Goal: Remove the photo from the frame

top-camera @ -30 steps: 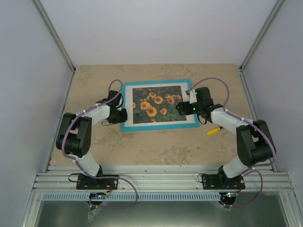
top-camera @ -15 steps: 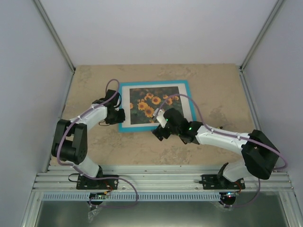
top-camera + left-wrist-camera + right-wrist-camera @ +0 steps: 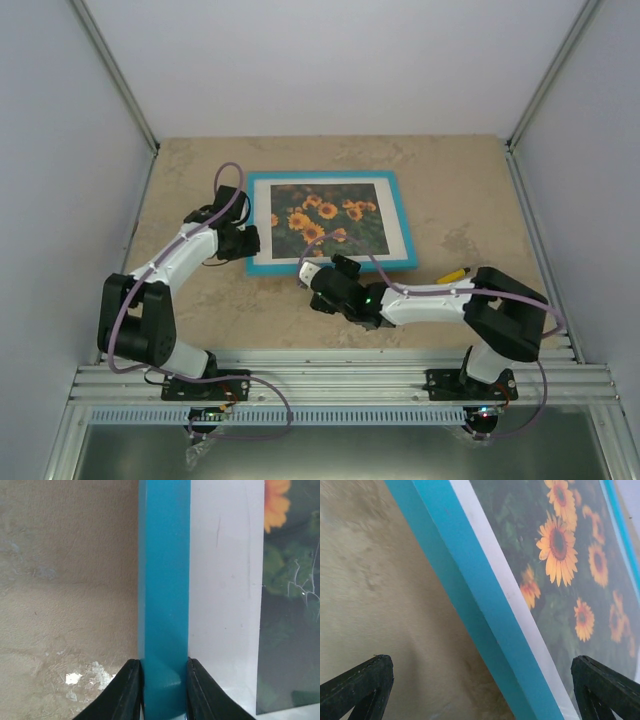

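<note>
Turquoise frame (image 3: 164, 570) left rail pinched by left gripper (image 3: 164, 680) | right gripper (image 3: 480, 680) spread wide facing near long edge | photo (image 3: 555, 580) just beyond, inside frame

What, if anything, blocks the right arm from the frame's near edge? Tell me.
Probably yes: nothing shows in the way. The right tool sits open at the frame's near edge; the left tool grips its left rail, well aside.

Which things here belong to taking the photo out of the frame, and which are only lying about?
For the job: the frame, the photo inside it, the left gripper clamping the frame's edge, the open right gripper.
Lying about: a small yellow pen-like object on the table.
</note>
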You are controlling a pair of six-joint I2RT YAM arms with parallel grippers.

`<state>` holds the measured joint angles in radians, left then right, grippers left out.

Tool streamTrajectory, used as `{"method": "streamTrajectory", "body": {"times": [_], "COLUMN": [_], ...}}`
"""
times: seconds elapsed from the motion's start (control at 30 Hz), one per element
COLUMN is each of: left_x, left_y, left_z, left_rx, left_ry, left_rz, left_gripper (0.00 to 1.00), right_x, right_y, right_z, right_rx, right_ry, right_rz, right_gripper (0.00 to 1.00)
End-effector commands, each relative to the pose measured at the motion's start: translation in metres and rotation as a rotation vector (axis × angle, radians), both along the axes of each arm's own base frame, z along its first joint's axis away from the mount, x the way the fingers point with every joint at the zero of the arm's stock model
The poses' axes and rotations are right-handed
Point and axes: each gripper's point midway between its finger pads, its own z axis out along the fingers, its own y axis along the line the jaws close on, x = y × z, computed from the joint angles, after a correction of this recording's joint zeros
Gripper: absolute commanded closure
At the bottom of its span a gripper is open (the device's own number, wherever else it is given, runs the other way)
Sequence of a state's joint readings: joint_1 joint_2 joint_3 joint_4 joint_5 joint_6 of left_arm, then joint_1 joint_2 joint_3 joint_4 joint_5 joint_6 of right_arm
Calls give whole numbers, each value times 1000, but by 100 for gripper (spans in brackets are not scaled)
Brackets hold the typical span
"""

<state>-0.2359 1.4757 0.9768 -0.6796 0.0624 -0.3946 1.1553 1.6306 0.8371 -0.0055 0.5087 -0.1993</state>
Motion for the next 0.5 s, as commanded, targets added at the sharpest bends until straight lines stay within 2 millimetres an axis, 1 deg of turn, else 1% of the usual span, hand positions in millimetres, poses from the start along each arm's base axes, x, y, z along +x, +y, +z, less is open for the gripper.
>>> {"method": "streamTrajectory", "body": {"times": [0.0,0.2,0.47], "left_x": [16,15,14], "left_y": [-17,-21,-23], "left_z": [31,32,31], "left_rx": [-104,-126,-136], "left_ry": [-111,-113,-108], "left_rz": [-14,-26,-37], "left_gripper": [100,100,100], "right_x": [20,31,41], "right_y": [4,11,16], "right_z": [9,3,1], "right_rx": [-69,-156,-238], "right_ry": [-179,-296,-417], "right_rz": [-66,-116,-122], "right_gripper": [2,3,15]}}
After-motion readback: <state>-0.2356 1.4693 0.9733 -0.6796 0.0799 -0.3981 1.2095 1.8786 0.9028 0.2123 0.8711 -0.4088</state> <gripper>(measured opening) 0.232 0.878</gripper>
